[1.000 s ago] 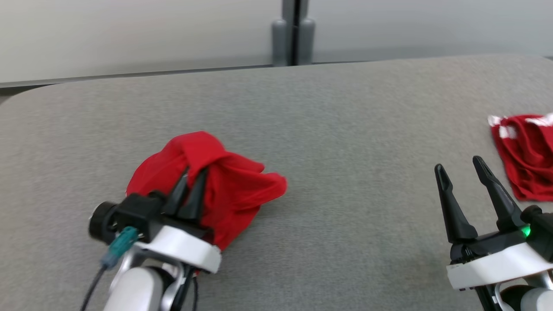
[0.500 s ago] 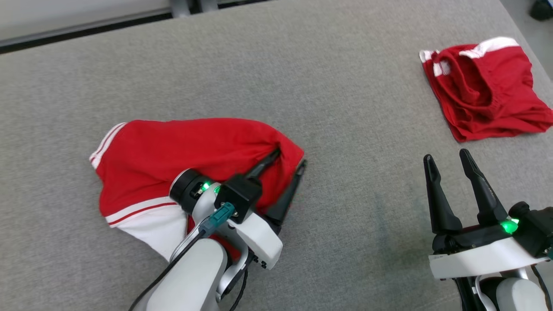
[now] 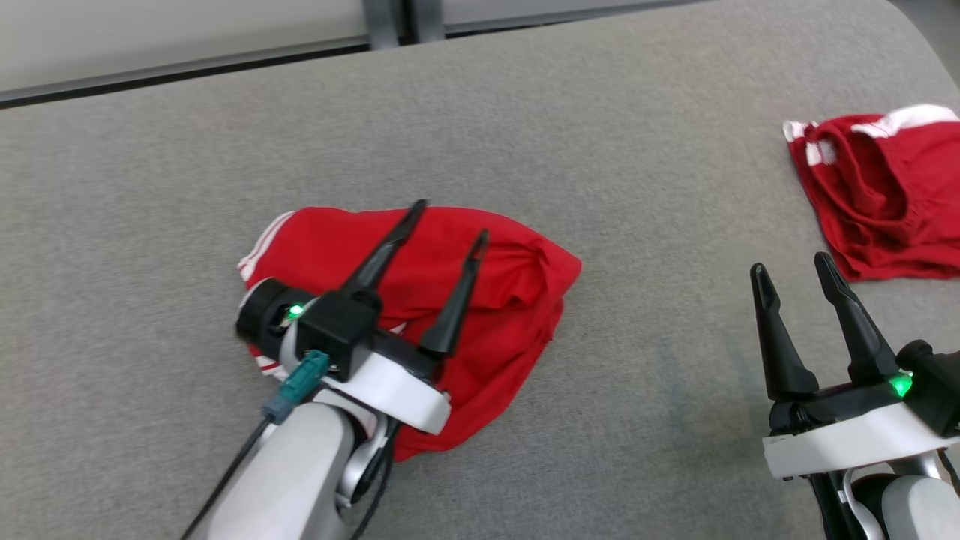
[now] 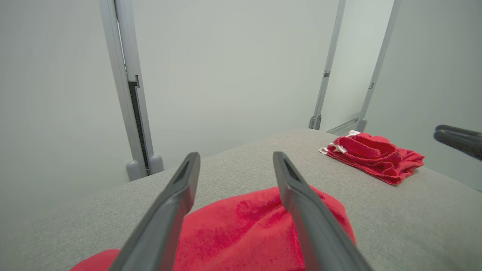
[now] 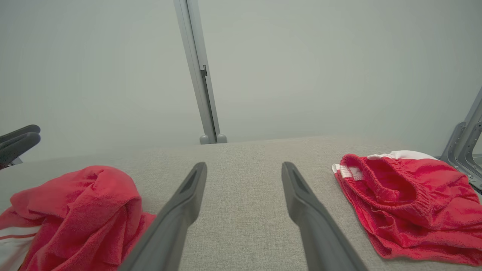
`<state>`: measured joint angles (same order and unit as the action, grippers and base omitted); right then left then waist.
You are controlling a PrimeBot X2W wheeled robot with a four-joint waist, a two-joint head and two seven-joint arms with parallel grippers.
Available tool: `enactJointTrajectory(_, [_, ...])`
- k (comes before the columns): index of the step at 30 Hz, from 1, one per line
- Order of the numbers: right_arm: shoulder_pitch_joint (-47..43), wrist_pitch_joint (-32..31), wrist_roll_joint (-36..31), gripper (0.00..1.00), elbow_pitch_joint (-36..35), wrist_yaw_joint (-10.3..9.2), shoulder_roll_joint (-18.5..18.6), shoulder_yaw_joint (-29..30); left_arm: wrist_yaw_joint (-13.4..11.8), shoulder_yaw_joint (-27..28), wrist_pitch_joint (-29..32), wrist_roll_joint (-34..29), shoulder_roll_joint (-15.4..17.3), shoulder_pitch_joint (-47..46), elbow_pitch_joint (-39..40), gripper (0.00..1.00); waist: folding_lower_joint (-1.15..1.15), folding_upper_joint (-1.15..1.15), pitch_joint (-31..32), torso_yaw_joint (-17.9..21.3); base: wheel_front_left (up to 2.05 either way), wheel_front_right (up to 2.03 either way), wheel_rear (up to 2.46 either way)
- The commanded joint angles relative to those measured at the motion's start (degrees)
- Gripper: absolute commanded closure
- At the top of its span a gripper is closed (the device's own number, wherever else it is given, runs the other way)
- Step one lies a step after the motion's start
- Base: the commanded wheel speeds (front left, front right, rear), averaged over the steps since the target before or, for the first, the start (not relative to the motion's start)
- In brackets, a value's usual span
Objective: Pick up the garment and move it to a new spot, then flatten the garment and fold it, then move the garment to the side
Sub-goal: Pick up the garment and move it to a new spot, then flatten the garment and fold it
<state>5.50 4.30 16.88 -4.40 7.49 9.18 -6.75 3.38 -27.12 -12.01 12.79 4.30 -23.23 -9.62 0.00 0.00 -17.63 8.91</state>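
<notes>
A red garment with white stripes (image 3: 517,300) lies crumpled on the grey table, left of centre; it also shows in the left wrist view (image 4: 241,233) and the right wrist view (image 5: 75,210). My left gripper (image 3: 448,219) hovers over it, open, with nothing between its fingers. My right gripper (image 3: 791,266) stands open at the lower right, apart from any cloth.
A second red garment with white trim (image 3: 885,195) lies folded at the table's far right, near the rounded corner; it shows too in the right wrist view (image 5: 406,203). The grey table (image 3: 600,112) ends at a pale wall with a grey post (image 3: 390,22).
The left gripper has let go of the garment, opened and now hovers above it. The garment now lies more spread than a second ago. The head camera has shifted. The right gripper has moved a little.
</notes>
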Motion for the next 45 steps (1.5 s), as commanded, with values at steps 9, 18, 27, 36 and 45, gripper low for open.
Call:
enactJointTrajectory(9, [-2.3,-2.9,-0.9,0.00,-1.9,0.00,1.4,1.4,-5.7,10.2,-0.4,4.9,5.6,6.6,0.3,0.00,0.00,0.00,5.6,-7.7,0.00,0.00,0.00])
enactJointTrajectory(18, [-5.0,-4.9,-1.4,0.00,-3.0,0.00,2.2,2.0,-8.4,15.6,-1.6,7.0,9.0,14.3,2.0,0.00,0.00,0.00,9.3,-9.9,0.00,0.00,0.00])
enactJointTrajectory(27, [-9.2,-6.7,-1.1,0.00,-4.1,0.00,2.6,2.9,-9.2,15.0,-1.2,7.2,9.9,20.8,4.3,0.00,0.00,0.00,13.6,-10.2,0.00,0.00,0.00])
enactJointTrajectory(36, [-12.5,-8.0,-2.0,0.00,-4.9,0.00,2.5,3.3,-10.4,14.5,-0.1,7.4,10.5,25.5,5.6,0.00,0.00,0.00,17.1,-9.9,0.00,0.00,0.00])
enactJointTrajectory(45, [-13.4,-8.9,-2.1,0.00,-6.4,0.00,2.4,3.5,-11.3,13.9,1.2,7.5,10.6,26.6,7.6,0.00,0.00,0.00,17.2,-9.7,0.00,0.00,0.00])
